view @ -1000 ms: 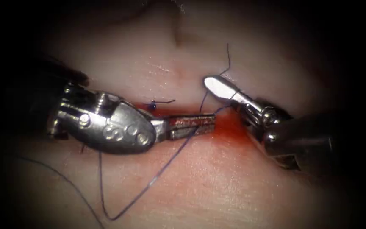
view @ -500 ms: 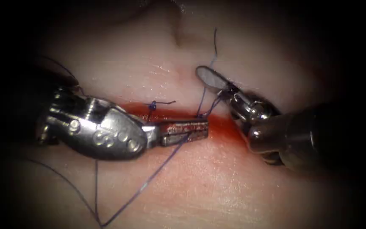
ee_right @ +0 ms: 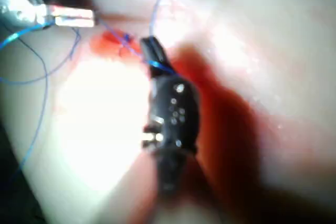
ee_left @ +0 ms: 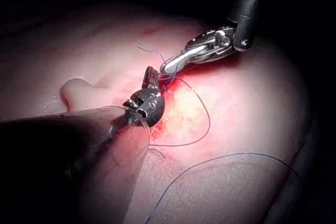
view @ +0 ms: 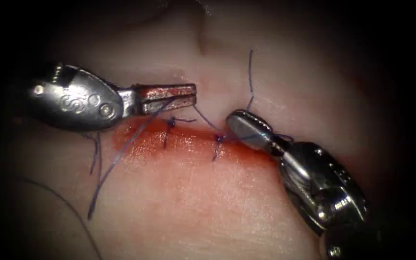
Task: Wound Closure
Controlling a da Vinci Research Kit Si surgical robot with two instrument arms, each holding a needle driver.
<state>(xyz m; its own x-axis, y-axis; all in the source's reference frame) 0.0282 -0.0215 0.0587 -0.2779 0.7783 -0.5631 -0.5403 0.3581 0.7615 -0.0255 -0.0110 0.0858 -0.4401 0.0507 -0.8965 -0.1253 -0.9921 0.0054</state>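
The tissue (view: 227,202) has a cut (view: 193,144) wet with red fluid. A tied stitch (view: 171,122) crosses the cut toward its left end. A second knot (view: 219,138) sits on the cut further right. My left tool (view: 194,95) lies just above the cut, jaws shut on the blue thread (view: 203,120), which runs taut down to that knot. My right tool (view: 234,120) comes in from the lower right, jaws shut on the thread beside the knot. The short end (view: 250,72) rises past it. Both tools, left tool (ee_left: 149,74) and right tool (ee_left: 170,66), stand apart over the wound.
A long slack strand (view: 116,159) hangs from the left jaws down across the cut to the lower left. Another loop of thread (view: 68,207) lies on the tissue at the lower left. A fold of tissue (view: 201,38) rises at the back.
The right jaws closed on the thread and moved down and right. The left tool moved up and left off the cut, drawing the thread taut. The knot now lies on the cut.
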